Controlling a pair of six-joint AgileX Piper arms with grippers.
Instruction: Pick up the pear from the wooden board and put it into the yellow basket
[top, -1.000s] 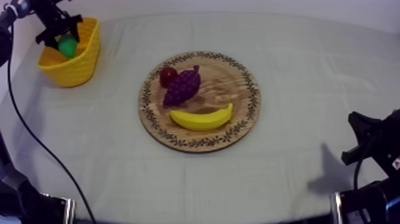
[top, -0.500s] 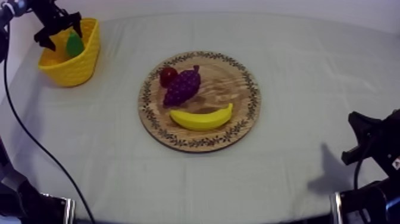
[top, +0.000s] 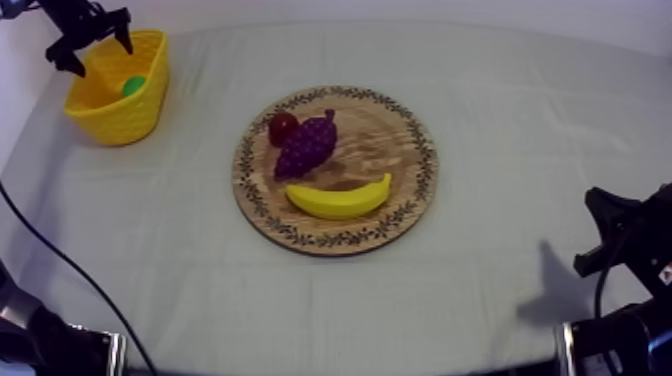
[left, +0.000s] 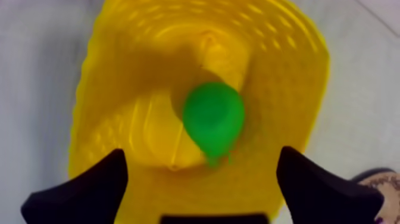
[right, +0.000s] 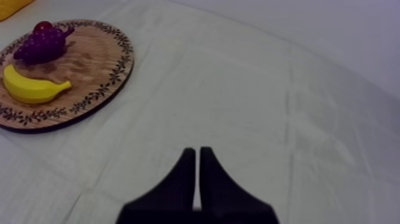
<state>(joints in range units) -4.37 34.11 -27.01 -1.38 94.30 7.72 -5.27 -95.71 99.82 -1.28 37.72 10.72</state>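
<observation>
Pear (left: 213, 116) is lying down inside the yellow basket (left: 286, 71), smooth, glossy green and rounded, resting on the ribbed plastic floor. Nearest the camera in the top view, the right gripper (right: 197, 156) is sitting low at its side of the grey-white cloth (right: 238, 89), its black fingers pressed together in a narrow wedge, holding nothing. Further in, the round wooden board (right: 101, 65) with its leafy patterned rim is carrying a curved yellow banana (right: 33, 88), a knobbly purple bunch of grapes (right: 41, 44) and a small red fruit (right: 43, 26) touching the grapes. At the far left, the left gripper (top: 102, 57) is hovering over the basket's far rim, fingers spread wide and empty. Half a second ago the pear was up at rim height between those fingers; now it is down in the basket and the gripper has risen. From above the pear is looking like a small green spot; the left wrist view is giving its stub of stem and the basket's woven walls.
</observation>
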